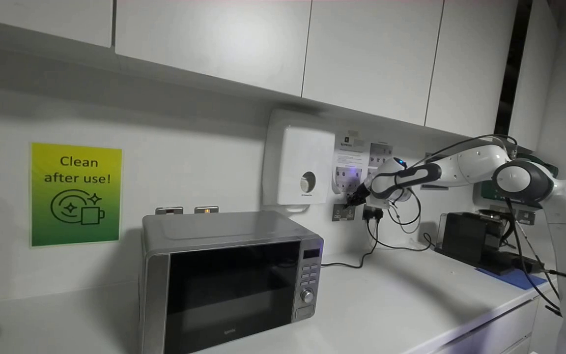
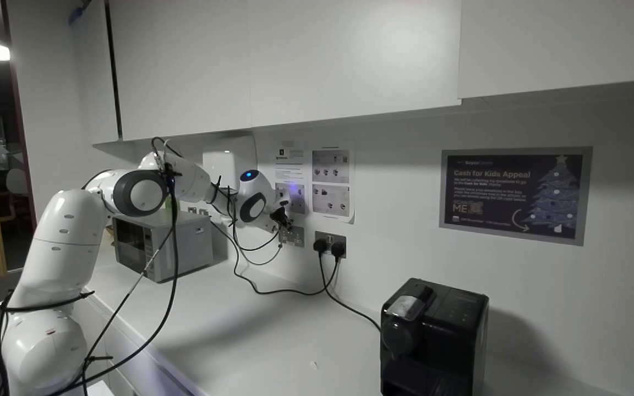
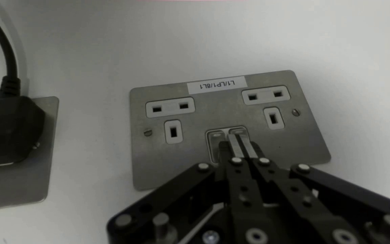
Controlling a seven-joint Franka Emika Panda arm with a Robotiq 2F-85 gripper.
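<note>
While both exterior views leave the detail too small to read, the wrist view shows the pincer (image 3: 238, 136) with jaws together, nothing held, at the paired switches (image 3: 216, 145) of a wall socket plate (image 3: 215, 113); contact cannot be told. Its label (image 3: 217, 84), upside down, legible there only. A microwave (image 1: 234, 285) and black coffee machine (image 2: 432, 335) on the desk (image 1: 386, 295): both exterior views, outside wrist view.

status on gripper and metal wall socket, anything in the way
Black two-fingered gripper shut, fingertips at grey rectangular rocker switches, contact unclear. Flat grey metal double socket holds no plugs. No obstruction seen; black plug alongside, on separate plate.
</note>
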